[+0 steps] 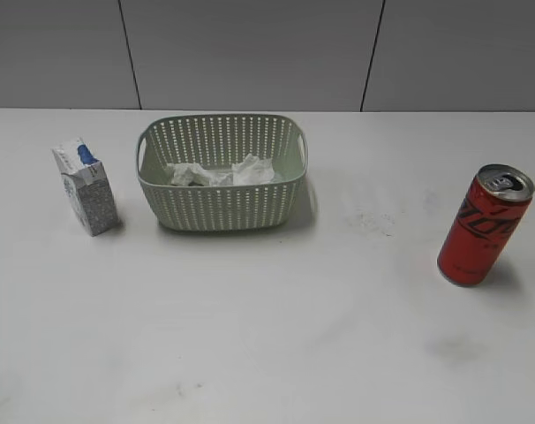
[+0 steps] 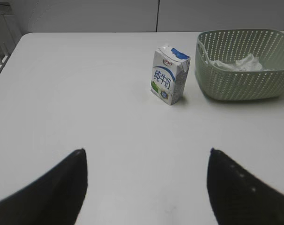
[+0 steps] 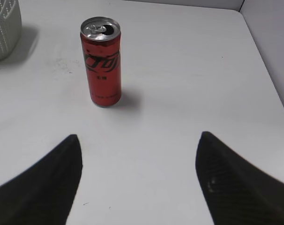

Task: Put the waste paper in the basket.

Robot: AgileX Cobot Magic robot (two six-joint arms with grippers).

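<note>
The sage-green basket (image 1: 223, 199) stands on the white table at the back centre. Crumpled white waste paper (image 1: 222, 172) lies inside it. Basket (image 2: 245, 82) and paper (image 2: 240, 63) also show at the top right of the left wrist view, and a bit of the basket (image 3: 3, 28) at the top left of the right wrist view. My left gripper (image 2: 146, 152) is open and empty over bare table, well short of the basket. My right gripper (image 3: 139, 138) is open and empty, short of the can. Neither gripper shows in the exterior view.
A small white-and-blue milk carton (image 1: 86, 187) stands left of the basket, also in the left wrist view (image 2: 169, 75). An opened red soda can (image 1: 484, 226) stands at the right, also in the right wrist view (image 3: 101, 61). The table's right edge (image 3: 264, 61) is well to the right of the can.
</note>
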